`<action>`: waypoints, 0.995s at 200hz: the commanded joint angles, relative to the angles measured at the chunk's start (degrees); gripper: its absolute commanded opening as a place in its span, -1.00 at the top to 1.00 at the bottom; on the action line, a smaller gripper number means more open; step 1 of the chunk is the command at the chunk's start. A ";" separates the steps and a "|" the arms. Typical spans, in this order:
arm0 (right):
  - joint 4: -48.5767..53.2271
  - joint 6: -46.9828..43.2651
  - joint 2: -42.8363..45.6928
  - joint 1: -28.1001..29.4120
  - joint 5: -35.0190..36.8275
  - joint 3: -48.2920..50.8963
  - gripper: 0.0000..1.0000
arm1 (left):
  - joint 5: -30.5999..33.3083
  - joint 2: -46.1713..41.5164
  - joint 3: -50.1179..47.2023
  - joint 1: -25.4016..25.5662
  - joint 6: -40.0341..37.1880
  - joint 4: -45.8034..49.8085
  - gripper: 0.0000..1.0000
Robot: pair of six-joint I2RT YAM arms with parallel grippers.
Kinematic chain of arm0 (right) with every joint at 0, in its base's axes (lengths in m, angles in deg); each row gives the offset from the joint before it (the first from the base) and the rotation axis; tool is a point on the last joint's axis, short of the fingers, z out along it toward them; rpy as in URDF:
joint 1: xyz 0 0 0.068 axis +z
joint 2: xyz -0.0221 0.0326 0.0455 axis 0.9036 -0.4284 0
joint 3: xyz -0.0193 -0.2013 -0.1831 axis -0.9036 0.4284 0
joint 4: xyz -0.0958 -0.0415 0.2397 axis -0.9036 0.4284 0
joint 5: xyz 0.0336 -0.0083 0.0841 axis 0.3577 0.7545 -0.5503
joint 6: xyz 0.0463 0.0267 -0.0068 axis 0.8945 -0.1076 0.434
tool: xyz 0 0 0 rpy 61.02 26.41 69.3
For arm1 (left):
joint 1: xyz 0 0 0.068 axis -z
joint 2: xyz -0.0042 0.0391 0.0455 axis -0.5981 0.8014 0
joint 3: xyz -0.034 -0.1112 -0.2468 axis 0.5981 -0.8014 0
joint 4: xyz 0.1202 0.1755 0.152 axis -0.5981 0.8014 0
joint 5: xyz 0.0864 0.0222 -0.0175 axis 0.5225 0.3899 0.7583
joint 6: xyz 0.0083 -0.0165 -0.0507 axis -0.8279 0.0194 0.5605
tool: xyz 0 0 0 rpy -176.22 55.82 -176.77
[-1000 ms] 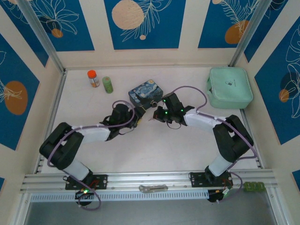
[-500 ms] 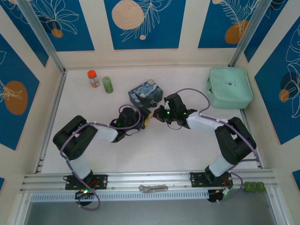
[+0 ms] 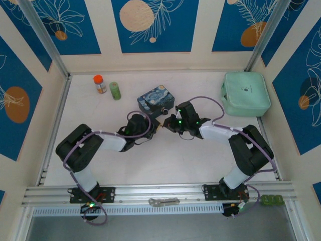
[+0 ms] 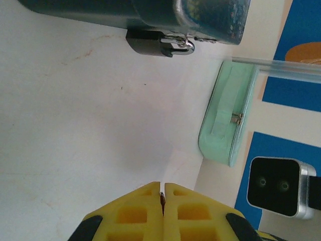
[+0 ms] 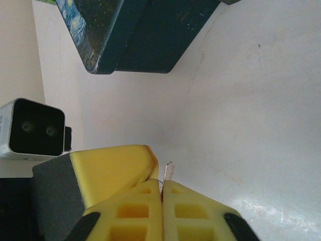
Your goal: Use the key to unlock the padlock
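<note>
metal shows at the seam of the right gripper (image 5: 161, 187): its yellow pads are pressed fully together on the key (image 5: 168, 170), and only a slim pale tip pokes past them. gripping it that deep probably keeps so thin a piece from twisting, though little is left free to enter a keyhole. the left gripper (image 4: 162, 193) is also closed flush, with a dark sliver at its seam that i cannot identify. from above the two grippers meet tip to tip, which reads as a regrip or handover to line the key up. ahead of them, across bare table (image 4: 75, 125), the padlock (image 4: 158, 44) sits against the near wall of the blue tin (image 4: 210, 15), its silver shackle hooked through the clasp. a mint green case (image 4: 225, 115) stands well apart.
</note>
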State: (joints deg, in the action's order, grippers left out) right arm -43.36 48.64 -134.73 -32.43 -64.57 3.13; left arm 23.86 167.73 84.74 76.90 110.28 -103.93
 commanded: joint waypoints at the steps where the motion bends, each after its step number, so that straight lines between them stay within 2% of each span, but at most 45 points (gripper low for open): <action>1: 0.54 -5.47 5.03 -1.30 0.22 1.49 0.36 | -4.06 -2.99 2.64 -1.12 -10.94 2.61 1.00; 14: 1.30 -10.04 9.58 -2.59 1.79 2.91 -0.04 | -8.69 -3.86 3.65 -2.51 -17.70 4.07 1.00; 22: 1.12 -12.85 11.94 -3.98 0.38 3.60 -0.13 | -11.94 -4.46 4.29 -3.15 -22.45 4.82 1.00; 41: 0.55 -18.56 14.85 -7.68 -7.90 3.96 -0.14 | -18.88 -6.46 6.84 -4.05 -34.59 10.69 1.00; 65: -0.92 -24.10 15.77 -9.35 -17.20 3.79 -0.13 | -23.47 -9.20 9.71 -4.29 -46.29 19.02 1.00; 81: -2.58 -25.92 15.34 -9.60 -21.90 3.57 0.06 | -26.04 -10.50 10.10 -4.31 -50.03 19.82 1.00; 95: -5.95 -25.47 14.61 -9.71 -25.84 3.84 0.19 | -27.86 -11.41 9.95 -4.43 -51.11 18.92 1.00; 116: -11.32 -22.99 13.18 -9.23 -29.73 4.51 0.25 | -28.88 -12.21 8.87 -4.39 -50.24 15.48 1.00; 138: -14.63 -21.03 12.03 -8.07 -30.85 5.14 0.29 | -27.95 -12.66 7.13 -4.39 -47.37 10.65 1.00; 163: -14.39 -20.31 11.83 -7.25 -28.74 6.62 0.27 | -26.38 -12.50 5.66 -4.39 -43.89 5.38 1.00; 186: -15.15 -19.12 12.81 -7.34 -27.61 8.61 0.09 | -24.33 -12.58 4.49 -4.39 -41.76 1.74 1.00; 199: -14.95 -18.98 13.21 -7.03 -27.62 8.92 0.06 | -24.28 -12.26 4.60 -4.39 -40.96 0.96 1.00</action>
State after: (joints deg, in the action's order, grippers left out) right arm -57.81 28.86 -122.47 -40.47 -90.87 10.65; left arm -1.58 156.56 89.41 72.74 66.85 -95.80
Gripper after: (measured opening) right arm 0.459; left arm 0.061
